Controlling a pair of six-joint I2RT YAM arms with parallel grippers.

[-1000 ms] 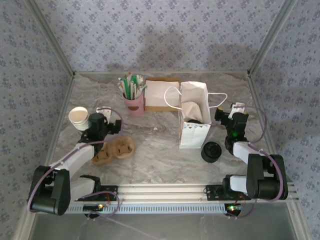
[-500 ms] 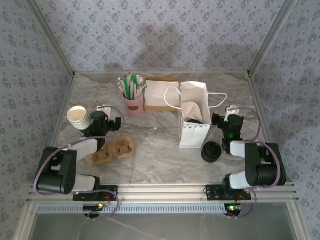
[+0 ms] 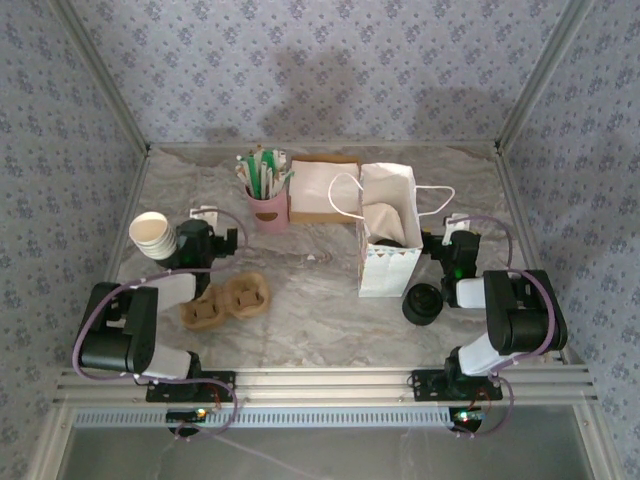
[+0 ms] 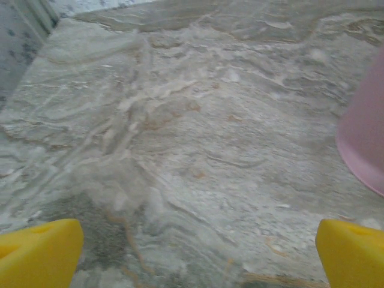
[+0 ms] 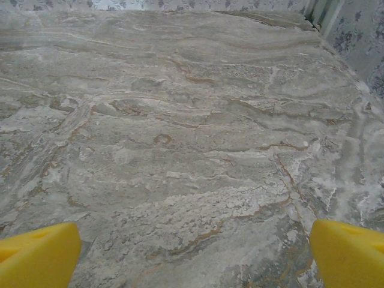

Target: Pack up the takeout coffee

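Over veined marble (image 4: 180, 120), left end effector (image 4: 195, 255) and right end effector (image 5: 192, 255) spread apparently wide.

The table (image 3: 310, 300) is viewed whole from high above its near edge; both wrist views are held low over it.

Matt marble-veined table (image 5: 180, 150), white paper bag (image 3: 385, 268), seemingly plastic pink holder (image 3: 267, 212)

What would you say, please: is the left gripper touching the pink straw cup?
Apart. The left wrist view shows bare marble between the open left gripper and the pink straw cup; the top external view agrees.
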